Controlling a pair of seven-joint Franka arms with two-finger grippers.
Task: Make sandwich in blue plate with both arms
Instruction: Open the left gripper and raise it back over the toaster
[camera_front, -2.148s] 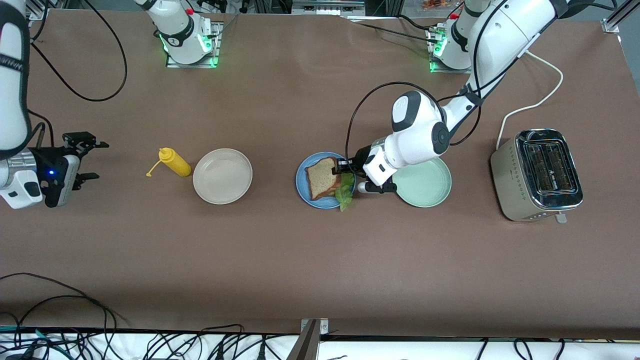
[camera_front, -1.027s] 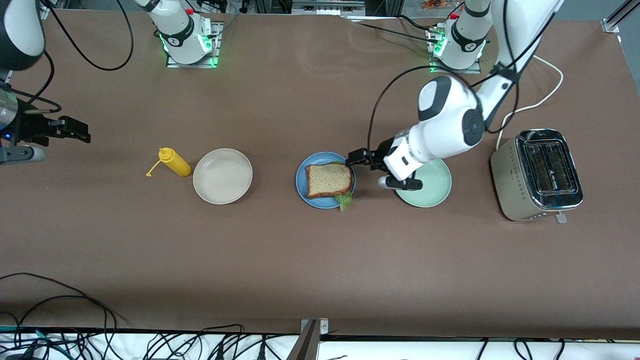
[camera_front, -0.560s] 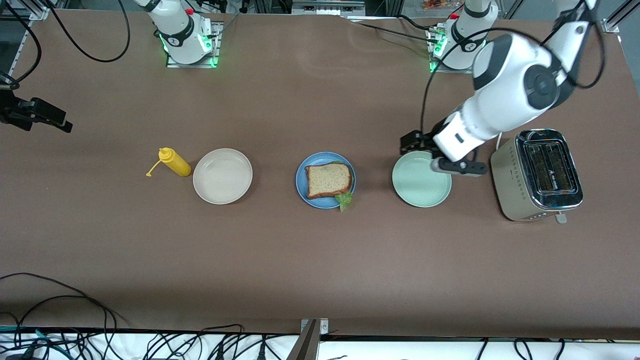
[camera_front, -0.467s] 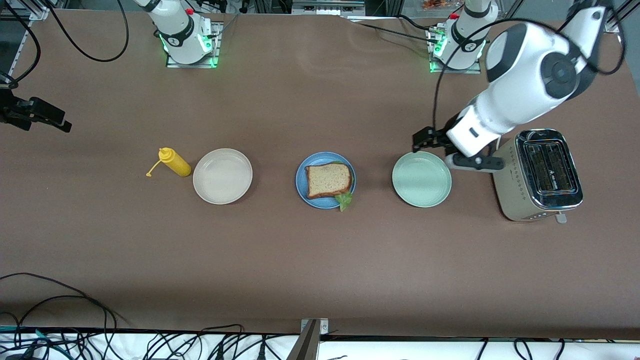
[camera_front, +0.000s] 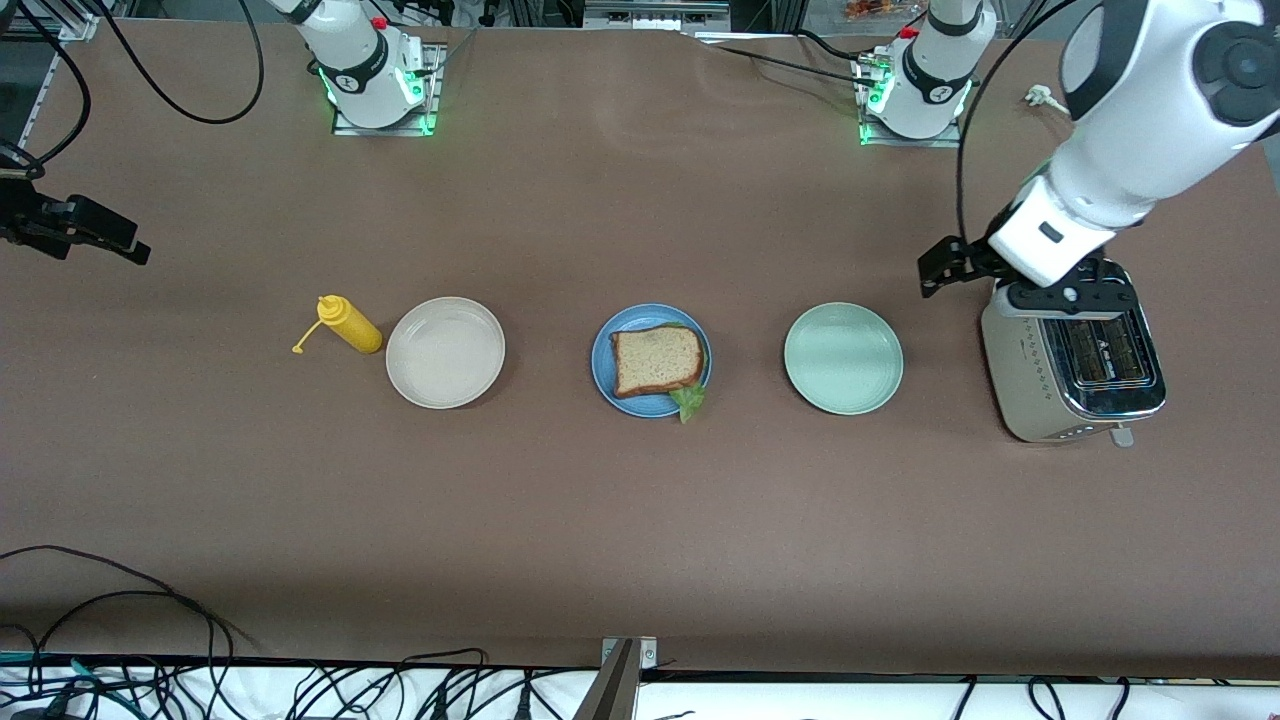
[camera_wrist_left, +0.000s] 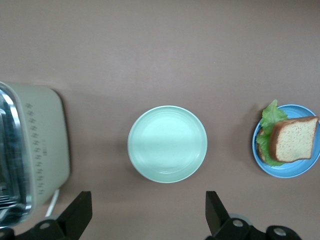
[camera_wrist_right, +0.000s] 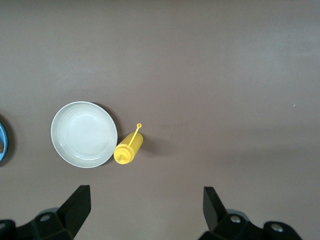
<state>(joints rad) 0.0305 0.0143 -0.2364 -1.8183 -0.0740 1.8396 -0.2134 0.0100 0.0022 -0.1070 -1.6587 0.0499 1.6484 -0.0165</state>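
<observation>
Two bread slices with a green lettuce leaf between them formed the sandwich, which lay on the blue plate between the cream-white plate and the mint-green plate. The left gripper hung with fingers spread apart and empty over the table beside the toaster, toward the left arm's end. The right gripper hung likewise spread and empty over the right arm's end of the table, well apart from the yellow squeeze bottle standing just beside the cream-white plate.
</observation>
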